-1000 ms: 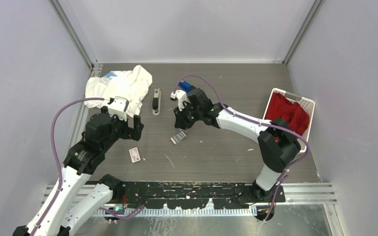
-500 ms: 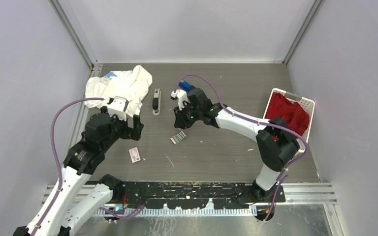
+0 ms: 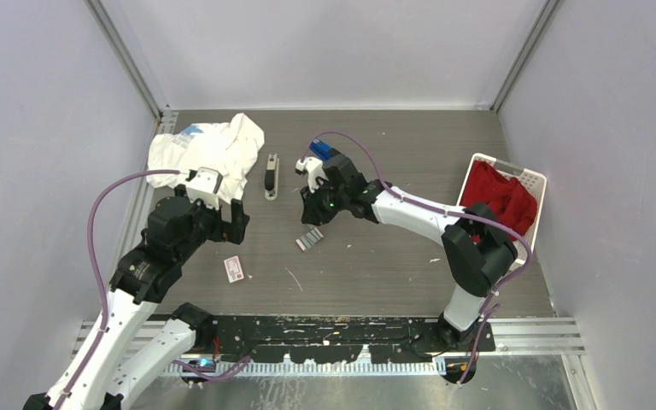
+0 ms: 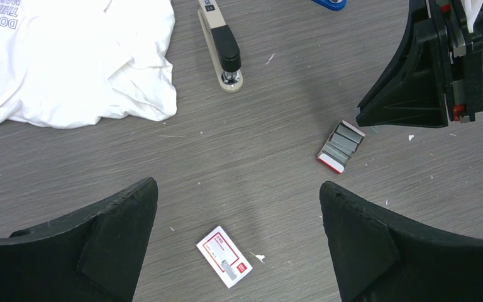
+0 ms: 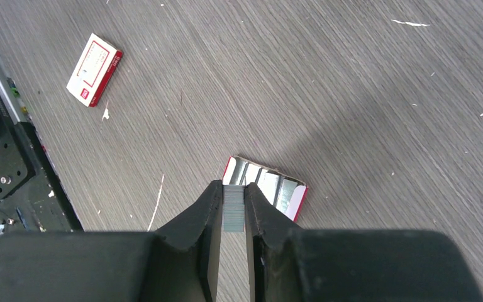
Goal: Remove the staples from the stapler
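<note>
right wrist view, right jaws clamped on staples (image 5: 233, 209), left jaws wide apart

A grey table (image 3: 384, 269) is flecked with white bits (image 4: 256, 257). An open box (image 5: 270, 187) is laid just beyond the right gripper (image 5: 234, 217); a shut box (image 4: 224, 257) is seen beneath the left gripper (image 4: 236, 189), a stapler (image 4: 221, 47) and shirt (image 4: 69, 56) beyond it.

Bright, even overhead light in all views. Soft, faint shadows fall on the grey surface (image 3: 376, 265). The white cloth (image 4: 69, 63) is nearly blown out. The right end effector (image 5: 234, 211), close up, looks flat black and slightly soft.
</note>
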